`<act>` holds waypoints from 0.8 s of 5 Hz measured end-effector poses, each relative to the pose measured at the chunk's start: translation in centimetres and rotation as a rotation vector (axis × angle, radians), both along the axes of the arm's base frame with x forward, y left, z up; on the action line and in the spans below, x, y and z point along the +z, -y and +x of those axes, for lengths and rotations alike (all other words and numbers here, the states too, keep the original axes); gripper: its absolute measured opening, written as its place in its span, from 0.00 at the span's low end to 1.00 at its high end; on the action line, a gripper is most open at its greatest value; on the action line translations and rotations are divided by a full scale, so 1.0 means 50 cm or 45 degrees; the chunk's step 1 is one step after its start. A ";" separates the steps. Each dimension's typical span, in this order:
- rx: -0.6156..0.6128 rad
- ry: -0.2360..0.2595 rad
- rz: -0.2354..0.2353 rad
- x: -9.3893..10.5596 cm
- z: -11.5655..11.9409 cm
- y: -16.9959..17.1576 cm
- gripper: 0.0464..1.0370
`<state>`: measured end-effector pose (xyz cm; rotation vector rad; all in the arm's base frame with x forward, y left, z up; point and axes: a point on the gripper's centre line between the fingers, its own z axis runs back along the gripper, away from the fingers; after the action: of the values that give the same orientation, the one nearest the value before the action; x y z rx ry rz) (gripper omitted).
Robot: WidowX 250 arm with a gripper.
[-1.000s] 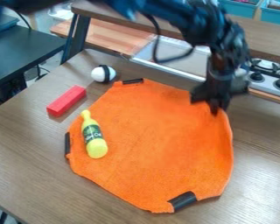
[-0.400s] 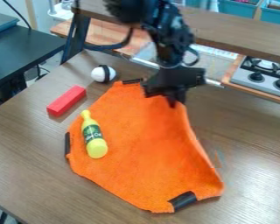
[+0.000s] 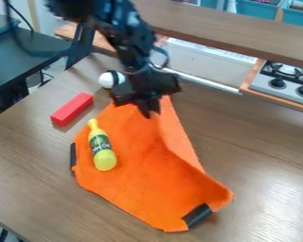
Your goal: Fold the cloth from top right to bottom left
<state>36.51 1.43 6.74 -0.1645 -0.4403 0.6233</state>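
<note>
The black gripper (image 3: 147, 112) hangs over the upper part of the orange cloth (image 3: 135, 165), shut on the cloth's lifted corner. The cloth's right side is drawn up and leans over toward the left, with a raised ridge running down to its lower right corner. A black clip (image 3: 197, 215) sits at the bottom edge, and another dark clip (image 3: 73, 155) at the left edge. A yellow bottle (image 3: 102, 152) with a green label lies on the left part of the cloth.
On the wooden table (image 3: 27, 165), a red block (image 3: 72, 108) lies left of the cloth. A white and black ball (image 3: 111, 79) rests near the top, beside the gripper. A stove (image 3: 284, 80) stands at the upper right.
The gripper has moved left across the top of the cloth, pulling the corner with it. The cloth's right side has come off the table area there and folded inward; bottle and block stayed put.
</note>
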 end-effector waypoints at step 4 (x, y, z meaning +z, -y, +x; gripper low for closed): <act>-0.014 -0.020 -0.021 0.013 -0.112 -0.119 0.02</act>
<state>30.92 7.40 7.38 -0.1772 -0.4190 0.6168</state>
